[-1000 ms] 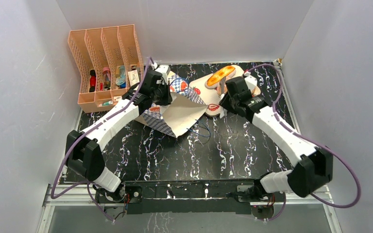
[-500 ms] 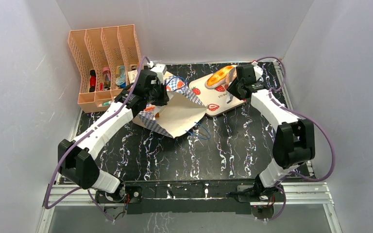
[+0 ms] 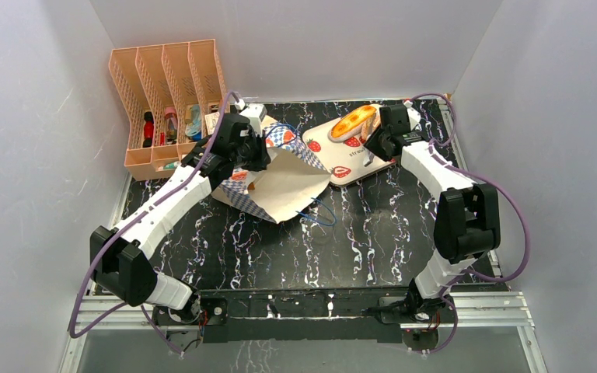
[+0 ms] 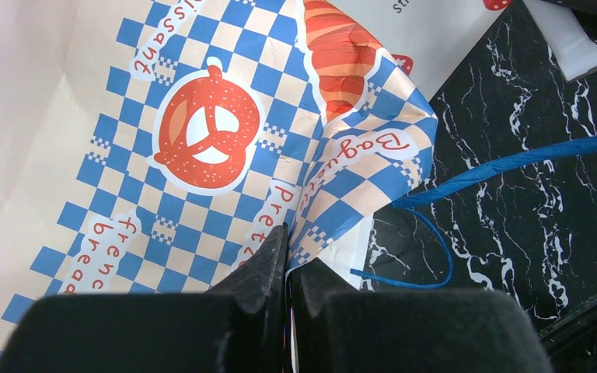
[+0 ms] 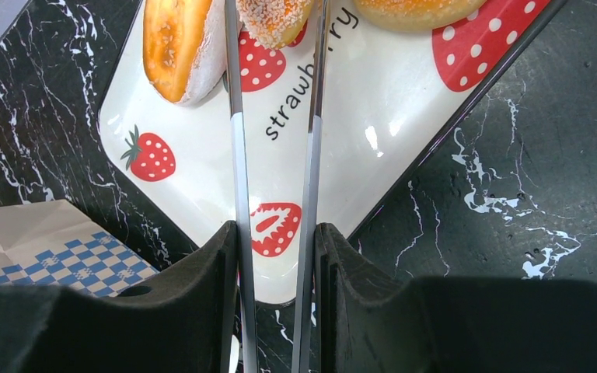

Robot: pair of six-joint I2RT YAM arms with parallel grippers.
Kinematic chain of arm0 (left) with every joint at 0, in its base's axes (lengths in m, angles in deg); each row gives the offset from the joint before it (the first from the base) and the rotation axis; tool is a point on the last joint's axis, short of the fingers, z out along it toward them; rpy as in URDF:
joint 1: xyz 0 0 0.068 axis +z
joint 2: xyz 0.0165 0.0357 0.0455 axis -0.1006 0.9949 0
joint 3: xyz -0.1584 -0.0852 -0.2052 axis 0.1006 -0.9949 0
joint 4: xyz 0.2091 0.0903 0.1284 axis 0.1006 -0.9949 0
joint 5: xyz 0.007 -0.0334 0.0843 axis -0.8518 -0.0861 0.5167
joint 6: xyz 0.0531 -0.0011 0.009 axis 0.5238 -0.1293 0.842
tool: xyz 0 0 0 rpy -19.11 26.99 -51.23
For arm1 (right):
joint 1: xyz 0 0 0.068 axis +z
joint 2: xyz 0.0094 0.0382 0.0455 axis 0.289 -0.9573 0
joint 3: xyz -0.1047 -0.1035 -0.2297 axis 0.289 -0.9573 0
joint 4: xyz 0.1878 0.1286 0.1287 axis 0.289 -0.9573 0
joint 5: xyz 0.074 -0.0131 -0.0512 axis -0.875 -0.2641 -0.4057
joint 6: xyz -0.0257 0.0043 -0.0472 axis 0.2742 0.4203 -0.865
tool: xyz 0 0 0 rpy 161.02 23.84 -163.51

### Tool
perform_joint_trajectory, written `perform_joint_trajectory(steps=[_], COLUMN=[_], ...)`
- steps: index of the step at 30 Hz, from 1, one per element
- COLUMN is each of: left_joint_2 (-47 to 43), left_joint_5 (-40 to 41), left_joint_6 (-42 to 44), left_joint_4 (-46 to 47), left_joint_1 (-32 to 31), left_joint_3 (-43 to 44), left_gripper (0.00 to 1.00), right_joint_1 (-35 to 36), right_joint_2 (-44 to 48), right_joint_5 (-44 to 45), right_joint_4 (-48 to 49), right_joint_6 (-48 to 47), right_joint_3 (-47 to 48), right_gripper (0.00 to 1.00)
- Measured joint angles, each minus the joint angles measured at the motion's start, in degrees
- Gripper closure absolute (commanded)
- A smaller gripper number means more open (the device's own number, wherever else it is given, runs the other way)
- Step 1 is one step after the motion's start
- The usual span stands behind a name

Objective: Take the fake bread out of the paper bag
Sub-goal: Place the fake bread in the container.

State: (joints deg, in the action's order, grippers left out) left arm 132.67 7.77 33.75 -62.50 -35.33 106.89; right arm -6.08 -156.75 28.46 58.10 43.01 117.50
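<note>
A: Bag?
B: Paper bag held open mid-table, white inside showing. Left pincer squeezed fully shut on the checkered rim fold. Blue cord loose on the black marble table, 3 o'clock of the pinch.
A: Bread?
B: On the strawberry tray, 1 o'clock of the bag, just beside it. Orange-glazed loaf at the tray's far edge. Right pincer narrowed onto a sugared brown piece, both fingers against it.
A: Clutter?
B: Peach file rack at 10 o'clock, well apart from the tray. Left wrist covering the rim pinch from overhead.
A: View differences?
B: Right wrist only: golden piece at 1 o'clock of the tips, loaf at 11. Overhead: the loaf and part of a piece beside it, rest under the right wrist. Bag contents: cannot tell in any view.
</note>
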Motion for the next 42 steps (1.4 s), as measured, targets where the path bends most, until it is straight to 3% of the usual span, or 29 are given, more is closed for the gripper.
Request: perform_joint_trajectory(steps=[6, 42], left_joint_2=[0.0, -0.02], left_joint_5=[0.02, -0.13], left_joint_6=[-0.44, -0.79], left_joint_4=[0.31, 1.16], left_joint_1=[-0.85, -1.31], left_joint_3=[-0.02, -0.81], left_gripper=[1.0, 1.0], right_joint_1=[-0.63, -1.09], right_joint_2=[-0.17, 0.04], right_joint_5=[-1.33, -1.9], right_joint_4=[0.07, -0.28], right_joint_6=[-0.76, -0.59], right_joint_3=[0.0, 0.09], right_gripper=[0.64, 0.58])
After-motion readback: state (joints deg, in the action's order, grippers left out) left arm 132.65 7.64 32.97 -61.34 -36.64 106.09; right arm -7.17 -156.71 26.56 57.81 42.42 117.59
